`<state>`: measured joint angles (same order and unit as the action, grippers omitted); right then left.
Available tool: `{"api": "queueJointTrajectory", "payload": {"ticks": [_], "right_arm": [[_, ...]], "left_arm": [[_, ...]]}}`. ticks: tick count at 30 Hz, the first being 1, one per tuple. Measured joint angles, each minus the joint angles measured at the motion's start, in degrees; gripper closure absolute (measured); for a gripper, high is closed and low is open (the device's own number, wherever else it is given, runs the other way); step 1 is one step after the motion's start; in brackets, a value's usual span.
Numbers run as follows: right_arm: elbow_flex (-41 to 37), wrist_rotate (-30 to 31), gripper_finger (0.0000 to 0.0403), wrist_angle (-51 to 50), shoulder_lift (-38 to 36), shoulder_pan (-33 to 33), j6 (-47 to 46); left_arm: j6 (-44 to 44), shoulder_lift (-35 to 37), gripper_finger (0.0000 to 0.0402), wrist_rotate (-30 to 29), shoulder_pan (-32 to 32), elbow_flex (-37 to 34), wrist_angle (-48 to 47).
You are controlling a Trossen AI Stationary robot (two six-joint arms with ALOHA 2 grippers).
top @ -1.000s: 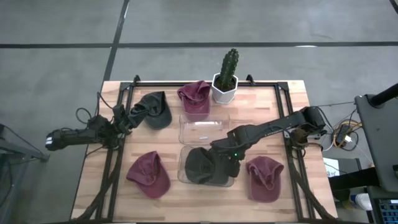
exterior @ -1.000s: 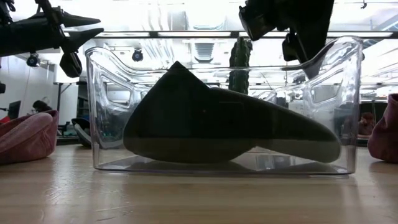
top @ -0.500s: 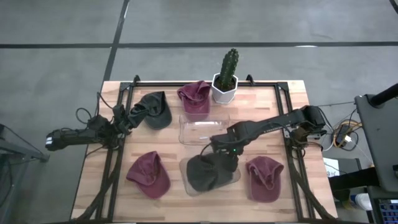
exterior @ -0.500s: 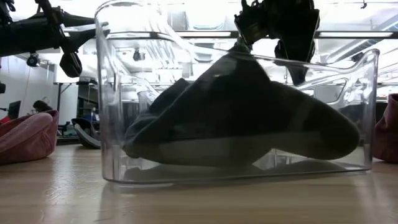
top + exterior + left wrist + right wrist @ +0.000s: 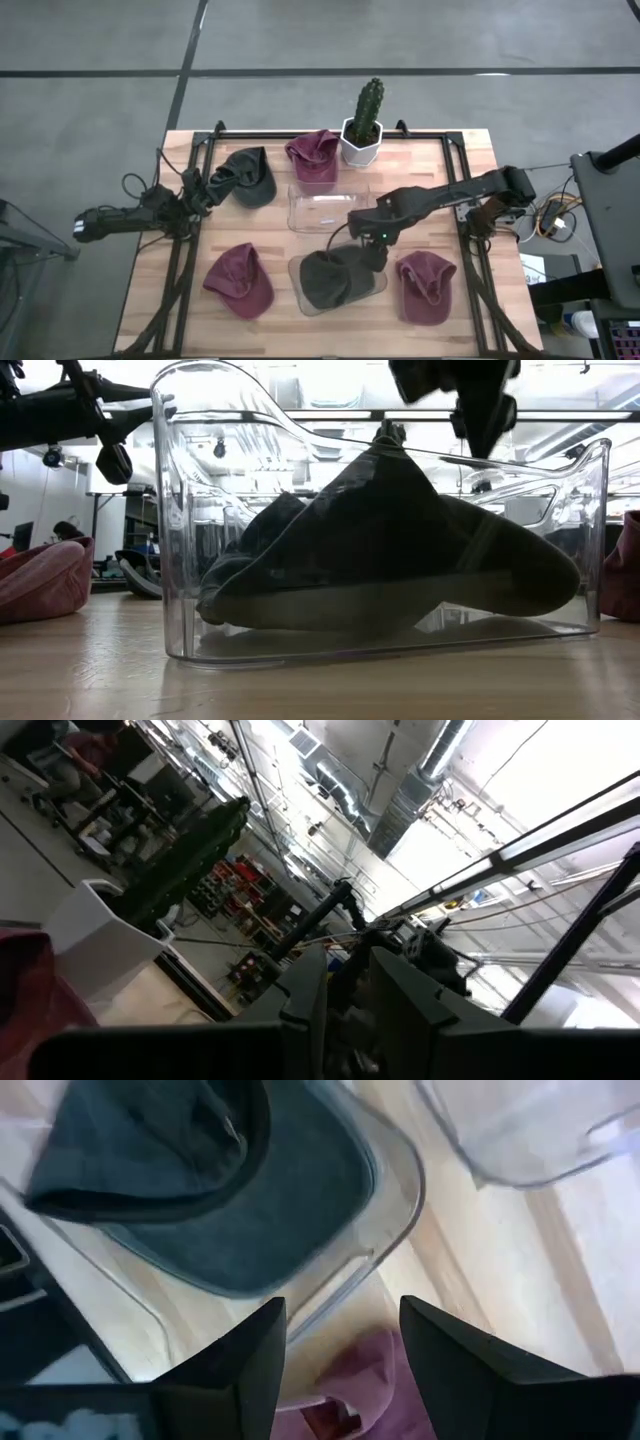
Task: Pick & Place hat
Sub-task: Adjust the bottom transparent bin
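Five soft caps sit on the wooden counter (image 5: pixel 470 180): three maroon, two dark grey. One dark grey cap (image 5: pixel 330 280) lies inside the nearer of two clear plastic bins (image 5: pixel 300 298), with the right gripper (image 5: pixel 372 258) just above it, fingers spread and empty. The left gripper (image 5: pixel 205 188) is empty beside the other dark grey cap (image 5: pixel 245 177) at the counter's left edge. A potted green cactus (image 5: pixel 364 122) stands at the back.

No writing, label, brand, number or sign can be read in any of the views: none shows on the hats, the clear bins, the white plant pot or the arms, and the shelves and fittings in the room behind are too small and blurred to yield any legible lettering.
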<state>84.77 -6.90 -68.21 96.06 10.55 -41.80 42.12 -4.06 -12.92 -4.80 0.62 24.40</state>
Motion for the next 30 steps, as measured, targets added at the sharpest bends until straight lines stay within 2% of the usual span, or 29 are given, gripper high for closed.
{"api": "queueJointTrajectory", "payload": {"ticks": [2,7,10,14,21,25,30], "right_arm": [[0.0,2.2,0.0211,0.4,-1.3,0.0,-0.2],[0.0,8.8,0.0211,2.4,-5.1,0.1,-0.1],[-0.1,11.6,0.0211,2.8,-6.4,0.3,1.2],[-0.1,14.5,0.0211,2.9,-7.8,0.3,1.5],[-2.0,21.8,0.0211,2.6,-11.3,0.3,3.4],[-3.8,24.8,0.0211,2.9,-17.0,0.3,6.2],[-10.1,26.4,0.0211,9.7,-27.9,0.3,10.4]], "left_arm": [[2.8,0.0,0.0328,3.0,0.0,0.2,-0.2],[9.7,-1.4,0.0328,16.0,1.2,2.5,-1.0],[10.6,-4.7,0.0328,17.0,3.8,5.7,-2.5],[8.6,-12.0,0.0333,16.2,9.4,13.4,-11.5],[7.4,-29.7,0.0335,8.3,21.0,29.6,-33.5],[7.4,-38.1,0.0335,2.9,26.4,37.7,-42.2],[7.4,-46.9,0.0335,-1.5,31.0,45.3,-45.8]]}}
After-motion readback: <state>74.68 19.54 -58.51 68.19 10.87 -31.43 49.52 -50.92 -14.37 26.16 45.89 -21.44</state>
